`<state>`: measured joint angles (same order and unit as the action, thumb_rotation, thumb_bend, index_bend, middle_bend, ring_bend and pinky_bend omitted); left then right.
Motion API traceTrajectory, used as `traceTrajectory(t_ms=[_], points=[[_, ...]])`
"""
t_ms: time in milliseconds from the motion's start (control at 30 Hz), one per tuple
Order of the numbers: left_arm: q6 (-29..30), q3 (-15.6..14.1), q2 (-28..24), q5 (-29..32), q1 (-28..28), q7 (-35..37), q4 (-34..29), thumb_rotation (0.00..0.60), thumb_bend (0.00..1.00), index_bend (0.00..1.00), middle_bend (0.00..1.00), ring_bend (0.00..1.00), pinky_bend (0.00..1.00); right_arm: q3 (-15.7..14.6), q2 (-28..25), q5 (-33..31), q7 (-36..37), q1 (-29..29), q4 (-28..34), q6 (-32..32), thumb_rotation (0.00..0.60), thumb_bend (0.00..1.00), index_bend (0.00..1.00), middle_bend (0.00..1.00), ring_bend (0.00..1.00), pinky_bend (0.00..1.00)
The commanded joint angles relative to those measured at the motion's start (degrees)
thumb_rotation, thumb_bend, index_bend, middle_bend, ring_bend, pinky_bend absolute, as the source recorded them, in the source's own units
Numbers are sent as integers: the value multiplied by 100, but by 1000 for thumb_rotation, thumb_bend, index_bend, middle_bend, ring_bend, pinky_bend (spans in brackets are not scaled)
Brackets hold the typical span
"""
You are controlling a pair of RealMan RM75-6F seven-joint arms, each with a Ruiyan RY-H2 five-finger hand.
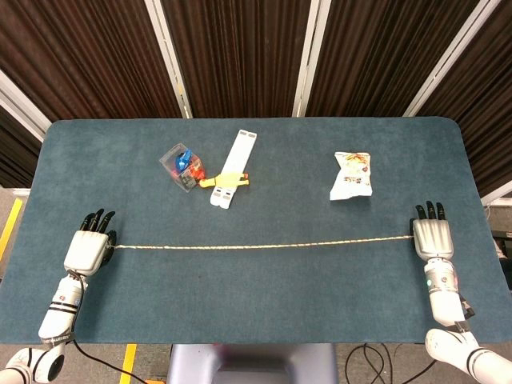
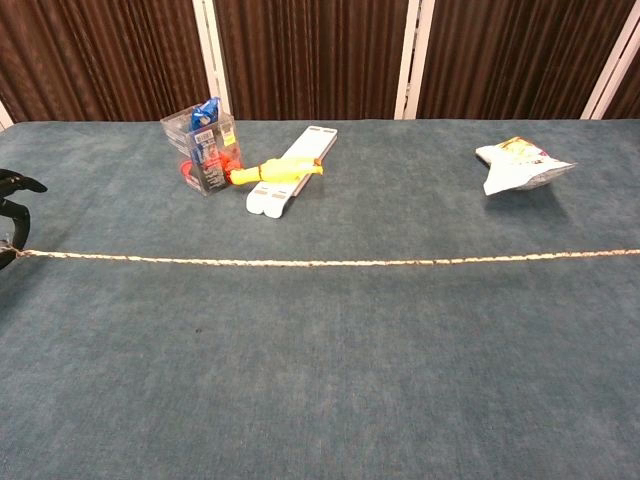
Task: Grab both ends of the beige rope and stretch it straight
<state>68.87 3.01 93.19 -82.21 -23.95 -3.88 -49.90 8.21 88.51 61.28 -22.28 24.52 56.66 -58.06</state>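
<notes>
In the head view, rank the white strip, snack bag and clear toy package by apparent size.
1. white strip, longest.
2 and 3. snack bag and clear toy package look too alike to rank.

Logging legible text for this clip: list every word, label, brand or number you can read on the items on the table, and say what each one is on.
No text can be read in either view.
Snack bag: printed graphics, lettering too small and blurred.
Clear packaged toy: white label with print, too small to read.
White flat strip: no marking visible.
Yellow toy: no text visible.
Beige rope: none.
</notes>
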Motion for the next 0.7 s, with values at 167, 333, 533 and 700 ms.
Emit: traceTrajectory(t_ms=[167,333,533,700], points=[[-122,-2,114,4,-43,11,170,600,444,567,100,0,127,-7,-23,-229,-207,17,-6,354,600,727,426,151,0,0],[-204,-19,158,2,-57,18,228,600,443,348,85,0,98,2,-23,-281,-252,29,-4,439,600,693,169,75,0,0],[-304,-41,31,8,-54,101,36,600,439,4,14,0,80,-6,-91,-256,-292,13,93,399,600,651,5,20,0,0],[-228,-26,-248,-5,2,344,-323,600,429,0,0,0,74,-19,-277,-236,-308,-42,352,329,600,571,0,0,0,0]])
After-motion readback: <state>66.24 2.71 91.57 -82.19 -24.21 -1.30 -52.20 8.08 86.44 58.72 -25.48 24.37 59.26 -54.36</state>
